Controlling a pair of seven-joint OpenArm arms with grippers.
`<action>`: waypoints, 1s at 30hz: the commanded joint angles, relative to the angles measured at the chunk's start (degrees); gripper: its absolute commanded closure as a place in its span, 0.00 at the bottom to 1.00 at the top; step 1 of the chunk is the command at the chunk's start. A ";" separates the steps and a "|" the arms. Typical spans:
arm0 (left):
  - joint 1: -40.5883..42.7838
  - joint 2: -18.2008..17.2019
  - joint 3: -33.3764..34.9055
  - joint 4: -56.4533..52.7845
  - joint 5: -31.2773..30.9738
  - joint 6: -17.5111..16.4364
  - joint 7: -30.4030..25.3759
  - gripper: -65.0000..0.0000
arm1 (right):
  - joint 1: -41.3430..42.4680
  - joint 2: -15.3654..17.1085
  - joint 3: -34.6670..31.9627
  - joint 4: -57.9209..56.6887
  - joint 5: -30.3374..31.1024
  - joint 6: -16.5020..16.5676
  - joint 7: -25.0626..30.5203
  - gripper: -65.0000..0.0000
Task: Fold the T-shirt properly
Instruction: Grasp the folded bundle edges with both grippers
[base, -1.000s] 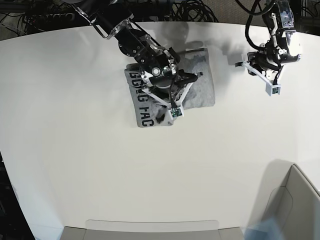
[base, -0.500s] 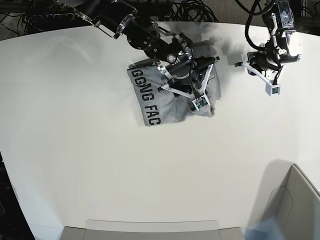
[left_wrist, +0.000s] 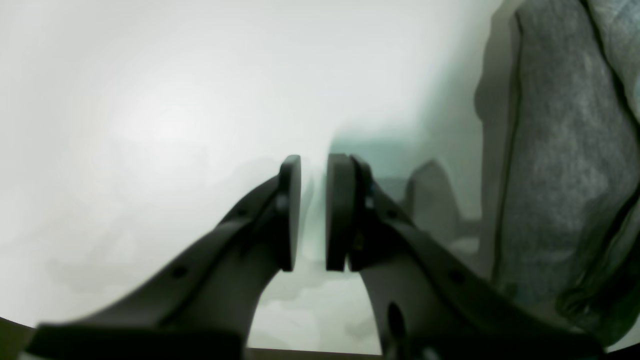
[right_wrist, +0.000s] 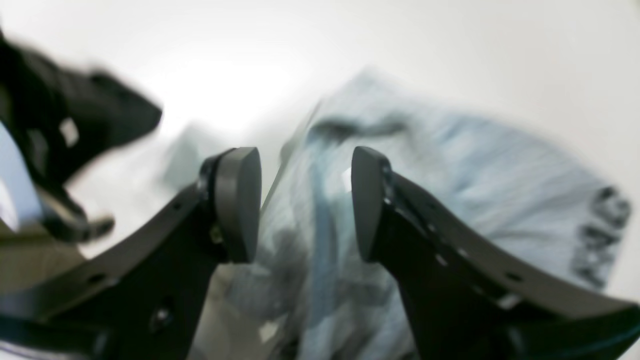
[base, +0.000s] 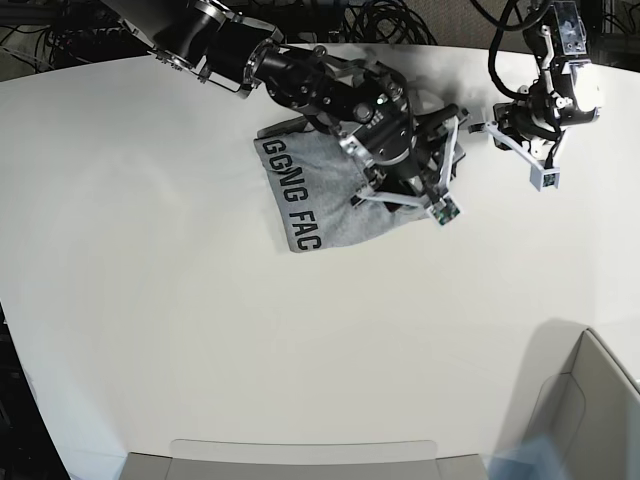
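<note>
The grey T-shirt (base: 320, 195) lies folded into a small block at the table's far middle, with black lettering along its left side. My right gripper (base: 444, 208) hovers at the shirt's right edge. In the right wrist view this gripper (right_wrist: 306, 200) is open, and the blurred T-shirt (right_wrist: 450, 190) lies below and beyond its fingers, with nothing clamped. My left gripper (base: 546, 178) hangs over bare table to the right of the shirt. In the left wrist view its pads (left_wrist: 313, 210) stand a narrow gap apart and empty, with the T-shirt (left_wrist: 560, 150) at the right edge.
The white table (base: 200, 330) stretches wide in front of the shirt. A grey open box (base: 590, 400) stands at the front right corner and a flat grey tray (base: 300, 460) at the front edge. Black cables (base: 380, 20) lie behind the table.
My right gripper swept from the shirt's lower left across to its right edge, carrying cloth over, then opened and let go. The lettering still shows on the left. The left arm stayed still.
</note>
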 joint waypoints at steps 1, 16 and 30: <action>-0.45 -0.40 -0.11 2.41 -0.48 -0.14 -1.05 0.87 | 1.06 0.40 3.44 2.44 -1.28 -0.47 0.80 0.55; 0.43 10.50 4.37 8.39 -0.56 -18.25 -11.86 0.86 | -11.86 17.81 22.34 8.60 -0.75 -0.03 0.98 0.55; -0.80 13.49 4.55 5.49 -0.48 -18.34 -12.30 0.76 | -18.72 19.22 23.30 5.61 -1.10 7.71 0.98 0.55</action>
